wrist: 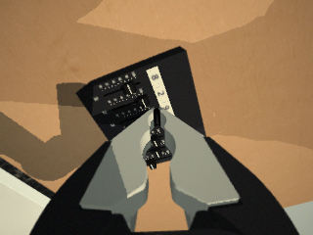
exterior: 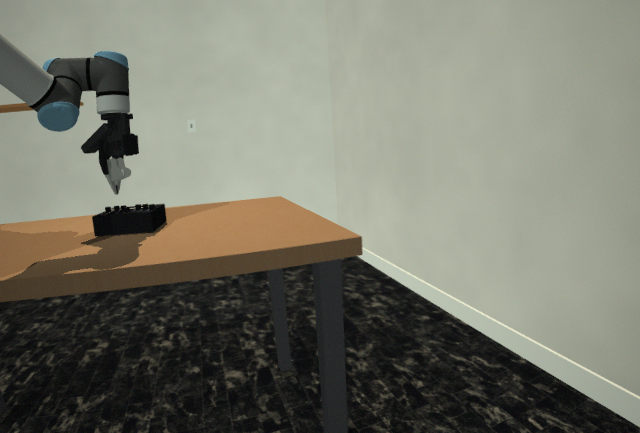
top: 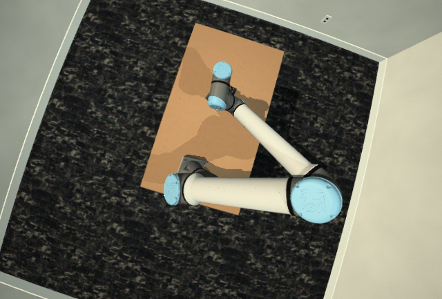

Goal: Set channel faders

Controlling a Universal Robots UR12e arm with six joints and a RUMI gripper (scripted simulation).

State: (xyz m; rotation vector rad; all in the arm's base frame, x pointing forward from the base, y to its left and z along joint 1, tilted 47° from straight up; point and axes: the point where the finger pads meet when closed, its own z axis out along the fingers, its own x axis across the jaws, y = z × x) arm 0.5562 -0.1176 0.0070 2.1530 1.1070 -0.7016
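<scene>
The black lighting desk (exterior: 129,219) (wrist: 182,80) lies on the wooden table (exterior: 232,234) (top: 199,49) (wrist: 245,73). In the wrist view its white tape strip (wrist: 157,88) shows the numbers 8, 2, 9, with fader slots beside it; two fader caps (wrist: 129,88) (wrist: 143,103) sit near the tape end of their slots. More faders show in the gap behind my fingers. My gripper (exterior: 115,189) (wrist: 156,109) is shut and empty. It hangs tip-down a short way above the left part of the desk, apart from it. In the overhead view the wrist hides both the desk and the gripper.
The arm's base (top: 193,167) is bolted at the table's near end and its long links (top: 242,190) reach over the table's side. Walls stand behind and to the right of the table. The floor is dark stone.
</scene>
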